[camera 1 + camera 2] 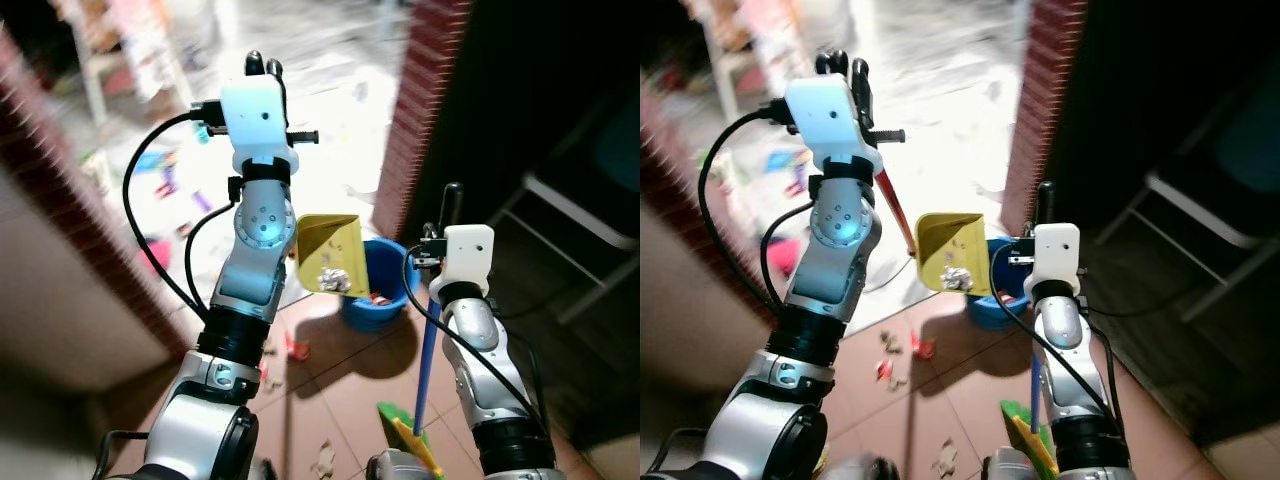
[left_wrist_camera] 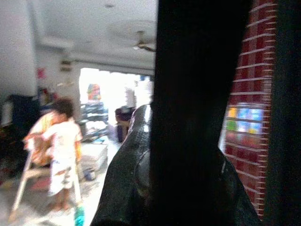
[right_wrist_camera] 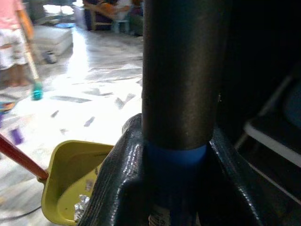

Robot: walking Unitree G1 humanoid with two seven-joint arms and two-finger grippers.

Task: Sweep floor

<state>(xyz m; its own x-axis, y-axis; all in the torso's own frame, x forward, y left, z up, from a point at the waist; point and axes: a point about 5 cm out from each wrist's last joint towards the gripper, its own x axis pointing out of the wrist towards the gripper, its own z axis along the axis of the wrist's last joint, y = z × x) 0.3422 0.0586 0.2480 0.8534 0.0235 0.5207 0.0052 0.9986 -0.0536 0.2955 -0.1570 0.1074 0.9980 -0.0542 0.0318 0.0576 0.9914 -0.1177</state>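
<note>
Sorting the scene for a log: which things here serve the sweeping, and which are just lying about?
For the job: yellow dustpan, blue bucket, blue broom handle, floor scraps.
Lying about: white chair, toys.

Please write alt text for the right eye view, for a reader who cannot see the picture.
A raised yellow dustpan holding crumpled litter hangs above a blue bucket on the tiled floor. The left pincer is lifted high, and the right pincer grips a blue-handled broom. Small scraps lie on the tiles.

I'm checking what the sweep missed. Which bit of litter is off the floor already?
The crumpled silver scrap lying in the yellow dustpan, raised above the blue bucket. The red scraps and pale bits lie on the tiles.
</note>
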